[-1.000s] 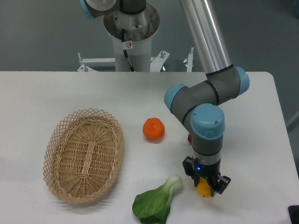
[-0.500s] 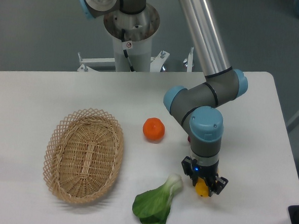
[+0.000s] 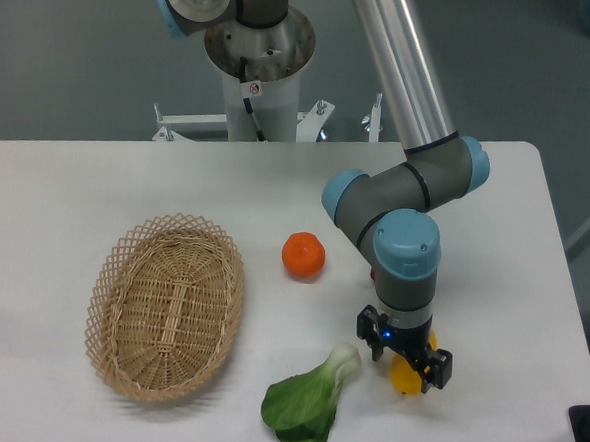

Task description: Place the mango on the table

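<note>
The yellow-orange mango lies low on the white table near its front right edge. My gripper points straight down over the mango. Its dark fingers stand apart on either side of the fruit, so it looks open. The wrist hides the top of the mango.
An orange sits left of the arm. A green leafy vegetable lies just left of the gripper. A wicker basket stands at the left. A dark red item peeks out behind the wrist. The table's front edge is close below.
The gripper's fingers have spread slightly, and more of the mango shows below them, a little lower and to the right. The arm has barely shifted.
</note>
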You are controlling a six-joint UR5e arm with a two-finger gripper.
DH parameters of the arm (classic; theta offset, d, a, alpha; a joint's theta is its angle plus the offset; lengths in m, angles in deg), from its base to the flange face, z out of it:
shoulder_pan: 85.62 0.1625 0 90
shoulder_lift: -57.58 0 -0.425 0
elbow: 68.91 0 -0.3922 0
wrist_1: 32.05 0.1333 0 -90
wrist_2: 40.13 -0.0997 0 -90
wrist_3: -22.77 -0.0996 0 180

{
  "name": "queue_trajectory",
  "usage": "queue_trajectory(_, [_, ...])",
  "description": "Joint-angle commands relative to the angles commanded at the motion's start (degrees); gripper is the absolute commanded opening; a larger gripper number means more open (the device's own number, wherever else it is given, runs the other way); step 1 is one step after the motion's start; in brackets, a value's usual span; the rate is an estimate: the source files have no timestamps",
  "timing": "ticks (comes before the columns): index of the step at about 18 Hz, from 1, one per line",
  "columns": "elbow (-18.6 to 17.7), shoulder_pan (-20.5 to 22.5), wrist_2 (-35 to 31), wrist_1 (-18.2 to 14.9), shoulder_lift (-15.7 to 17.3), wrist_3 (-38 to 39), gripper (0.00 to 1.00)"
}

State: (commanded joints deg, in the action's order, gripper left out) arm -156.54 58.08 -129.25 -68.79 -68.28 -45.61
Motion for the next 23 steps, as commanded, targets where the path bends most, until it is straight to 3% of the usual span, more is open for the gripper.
queue_trajectory(3, [0.7,0.0,-0.5,-1.1,1.5,-0.3,1.0])
queue_trajectory(11, [6.1,0.3,-0.4,-28.9,10.4,-1.2,1.0])
queue_trajectory(15, [4.7,3.2,0.0,-37.8,16.3,-7.5,1.0])
queue_trajectory(19, [1.8,7.8,0.8,-43.1,22.1,-15.4,1.0])
queue_trajectory(23, [1.8,13.0,3.1,-46.0,25.3,-22.0,1.0])
